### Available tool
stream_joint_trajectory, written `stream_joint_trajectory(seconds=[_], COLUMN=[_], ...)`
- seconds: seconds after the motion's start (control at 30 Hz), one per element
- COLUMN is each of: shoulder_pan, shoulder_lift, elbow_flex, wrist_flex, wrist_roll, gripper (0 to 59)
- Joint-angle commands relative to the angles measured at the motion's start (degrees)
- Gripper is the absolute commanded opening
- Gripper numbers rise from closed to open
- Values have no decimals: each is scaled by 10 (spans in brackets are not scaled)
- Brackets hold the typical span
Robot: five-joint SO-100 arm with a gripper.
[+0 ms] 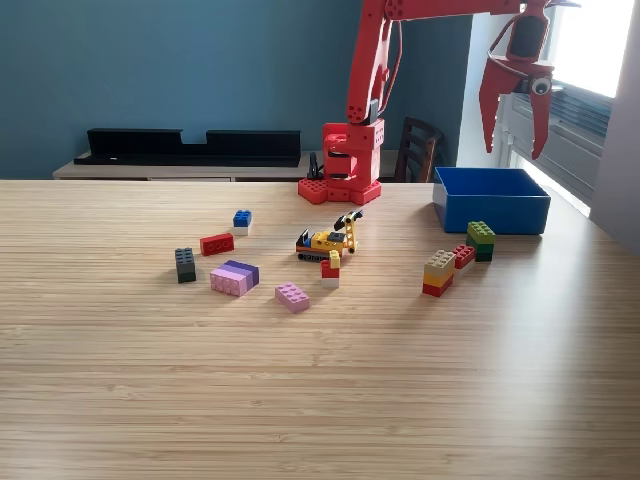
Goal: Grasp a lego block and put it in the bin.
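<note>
The blue bin (492,201) sits on the wooden counter (300,390) toward the exterior view's right, near the far edge, its long side running across the view. It is smooth bright plastic with low walls; only a strip of the inner wall shows from here, and I cannot tell whether anything lies inside.

Near the bin hangs the red pincer (515,115), its two curved claws spread apart and pointing down with nothing between them. The red arm (368,70) rises from a red base (342,180) at the back of the counter.

Studded blocks lie scattered across the counter. Just in front of the bin stands a green stack (481,240), with a small red block (463,256) beside it and a tan, yellow and red stack (438,273) nearer me. In the middle is a little yellow toy digger (328,239), and just before it a small red, yellow and white stack (331,268). Toward the exterior view's left are a blue-and-white block (241,221), a flat red block (216,243) lying slantwise, a dark grey block (185,264) standing upright, a pink-and-purple pair (234,277), and a pink block (292,296) lying at an angle.

The counter's top is pale wood with fine lines running across.
</note>
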Motion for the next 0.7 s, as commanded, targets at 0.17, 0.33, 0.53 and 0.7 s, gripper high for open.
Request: stream_joint_trajectory(seconds=[0.17,0.33,0.53,0.7], shoulder_pan=[117,241,385,440], shoulder_lift=[58,59,60,60], elbow_flex=[-63,-76,-98,-98], wrist_flex=[10,9,8,8], wrist_roll=[33,54,68,54], gripper=[1,1,1,1])
